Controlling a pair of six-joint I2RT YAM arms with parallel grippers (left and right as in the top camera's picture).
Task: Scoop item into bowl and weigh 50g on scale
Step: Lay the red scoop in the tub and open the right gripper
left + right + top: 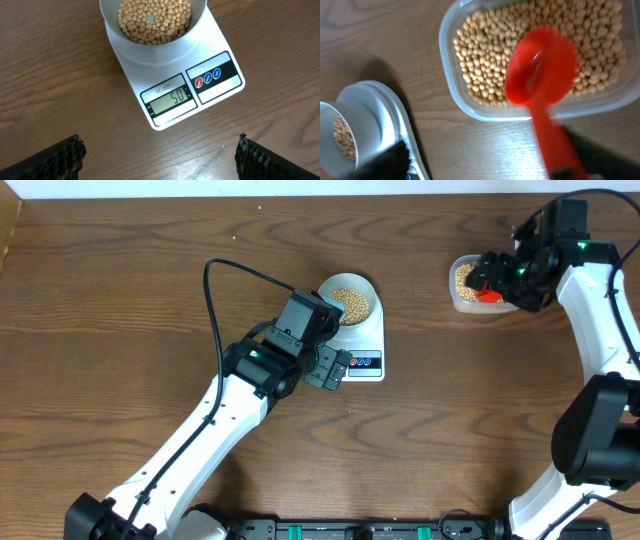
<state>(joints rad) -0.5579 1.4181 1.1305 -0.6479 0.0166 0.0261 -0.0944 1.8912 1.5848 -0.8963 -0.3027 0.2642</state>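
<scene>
Looking through your left wrist camera, you see the bowl [155,52] standing on the far end of the scale [220,87], filled with a bed of tan beans [154,20]. The display [170,98] at the scale's near end reads 50, and its round buttons [207,77] sit on the dark panel beside it. Your left gripper [160,142] hovers just short of that near end, its jaws spread wide with only bare wood between the fingers [60,160]. Nothing is held, and neither finger touches the scale.

Your right gripper [497,278] is well apart from the bowl, over the clear tub [450,75] at the far right of the table. Its jaws stand wide. The red scoop [540,70] lies between them, its cup over the tub's beans and its handle running back toward the wrist. It is blurred, and the left finger [395,162] is clear of it. You cannot tell whether the handle touches the other finger. The cup looks empty.

Everything rests on a dark brown wood-grain table [150,300]. A black cable [215,290] loops above your left arm. A pale strip [300,188] runs along the table's far edge, and a black rail [360,530] with green parts lies along the near edge.
</scene>
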